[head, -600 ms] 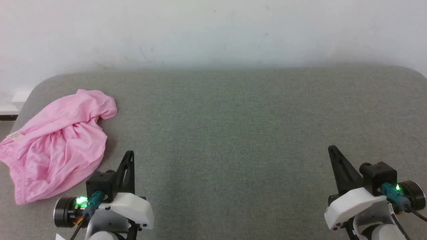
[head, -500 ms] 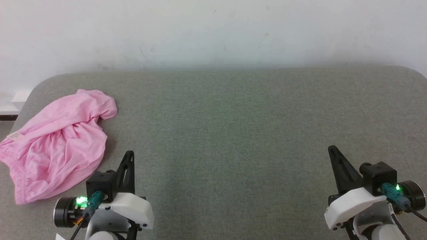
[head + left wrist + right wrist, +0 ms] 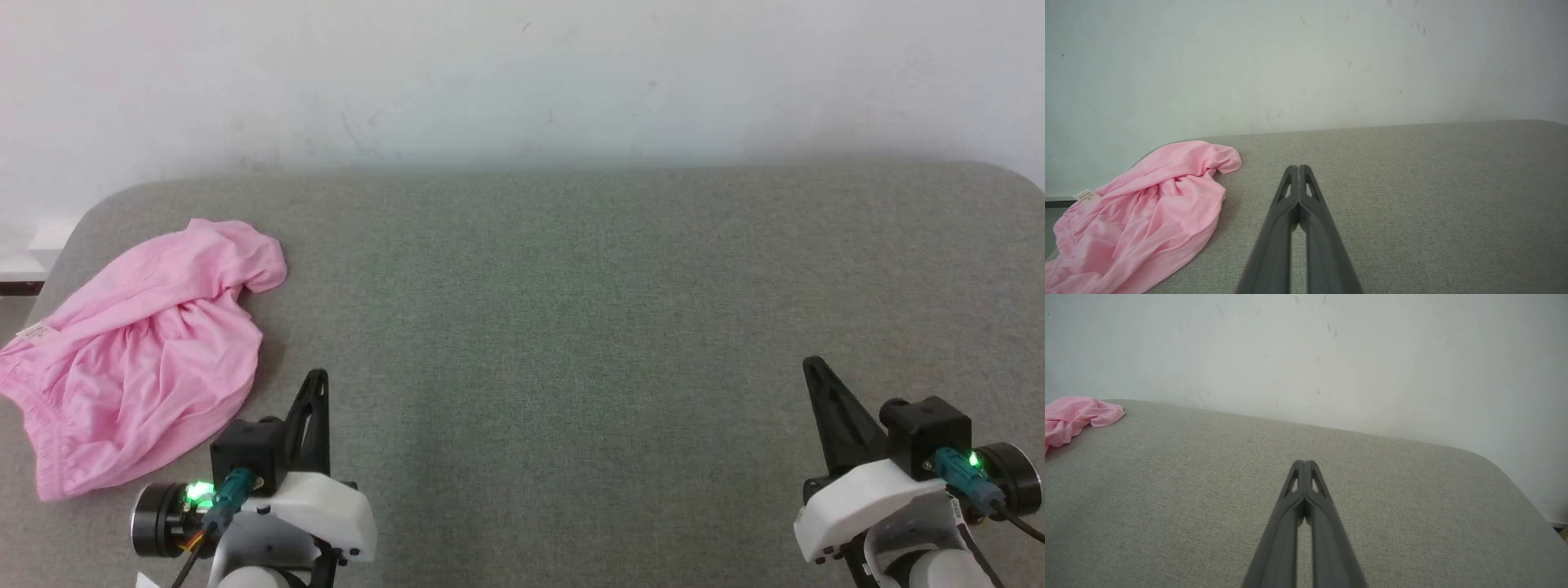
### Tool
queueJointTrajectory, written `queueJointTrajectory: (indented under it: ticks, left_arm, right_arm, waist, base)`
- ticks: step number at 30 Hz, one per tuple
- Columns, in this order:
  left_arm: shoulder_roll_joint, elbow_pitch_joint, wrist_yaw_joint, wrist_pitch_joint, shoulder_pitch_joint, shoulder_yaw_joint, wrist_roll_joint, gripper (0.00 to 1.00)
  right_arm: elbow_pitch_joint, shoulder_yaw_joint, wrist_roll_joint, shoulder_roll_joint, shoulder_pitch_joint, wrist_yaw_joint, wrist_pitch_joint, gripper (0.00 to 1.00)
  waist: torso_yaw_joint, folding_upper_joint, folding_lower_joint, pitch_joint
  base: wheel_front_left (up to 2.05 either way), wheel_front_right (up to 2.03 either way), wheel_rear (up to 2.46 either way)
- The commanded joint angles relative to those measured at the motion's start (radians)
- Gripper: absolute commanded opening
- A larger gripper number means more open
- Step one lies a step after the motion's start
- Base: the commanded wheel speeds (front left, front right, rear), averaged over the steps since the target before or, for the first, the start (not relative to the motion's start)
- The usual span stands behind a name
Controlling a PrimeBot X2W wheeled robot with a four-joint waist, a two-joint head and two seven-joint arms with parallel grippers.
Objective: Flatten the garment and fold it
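The garment [image 3: 139,359] is a crumpled light pink cloth lying at the left end of the grey table [image 3: 571,310], its gathered waistband and small white label [image 3: 36,331] toward the left edge. The left wrist view has the garment [image 3: 1147,216] at lower left, and the right wrist view catches its tip [image 3: 1073,416] at far left. My left gripper [image 3: 318,377] hovers just right of the cloth, shut and empty, fingertips pressed together [image 3: 1298,168]. Far from the cloth at the lower right, my right gripper [image 3: 812,363] is shut and empty too [image 3: 1304,463].
A pale wall [image 3: 522,73] rises directly behind the table's far edge. The table's corners are rounded, and its left edge runs just past the cloth. Open grey surface stretches between the two grippers and toward the wall.
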Motion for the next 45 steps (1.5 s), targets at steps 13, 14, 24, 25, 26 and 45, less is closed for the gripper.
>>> queueJointTrajectory:
  ticks: [13, 14, 24, 25, 26, 45]
  left_arm:
    - [-0.005, -0.006, -0.002, 0.000, 0.005, 0.004, 0.004, 0.00]
    - [-0.005, -0.006, -0.002, 0.000, 0.005, 0.004, 0.004, 0.00]
    - [-0.005, -0.006, -0.002, 0.000, 0.005, 0.004, 0.004, 0.00]
    - [-0.005, -0.006, -0.002, 0.000, 0.005, 0.004, 0.004, 0.00]
    - [-0.005, -0.006, -0.002, 0.000, 0.005, 0.004, 0.004, 0.00]
    - [-0.005, -0.006, -0.002, 0.000, 0.005, 0.004, 0.004, 0.00]
  right_arm:
    - [-0.007, -0.001, -0.007, 0.003, -0.007, -0.002, 0.000, 0.00]
    - [-0.007, -0.001, -0.007, 0.003, -0.007, -0.002, 0.000, 0.00]
    - [-0.007, -0.001, -0.007, 0.003, -0.007, -0.002, 0.000, 0.00]
    - [-0.007, -0.001, -0.007, 0.003, -0.007, -0.002, 0.000, 0.00]
    - [-0.007, -0.001, -0.007, 0.003, -0.007, -0.002, 0.000, 0.00]
    - [-0.007, -0.001, -0.007, 0.003, -0.007, -0.002, 0.000, 0.00]
  waist:
    - [0.000, 0.0000, 0.0000, 0.000]
    - [0.000, 0.0000, 0.0000, 0.000]
    - [0.000, 0.0000, 0.0000, 0.000]
    - [0.000, 0.0000, 0.0000, 0.000]
    - [0.000, 0.0000, 0.0000, 0.000]
    - [0.000, 0.0000, 0.0000, 0.000]
  base:
    - [0.00, 0.00, 0.00]
    - [0.00, 0.00, 0.00]
    - [0.00, 0.00, 0.00]
    - [0.00, 0.00, 0.00]
    - [0.00, 0.00, 0.00]
    - [0.00, 0.00, 0.00]
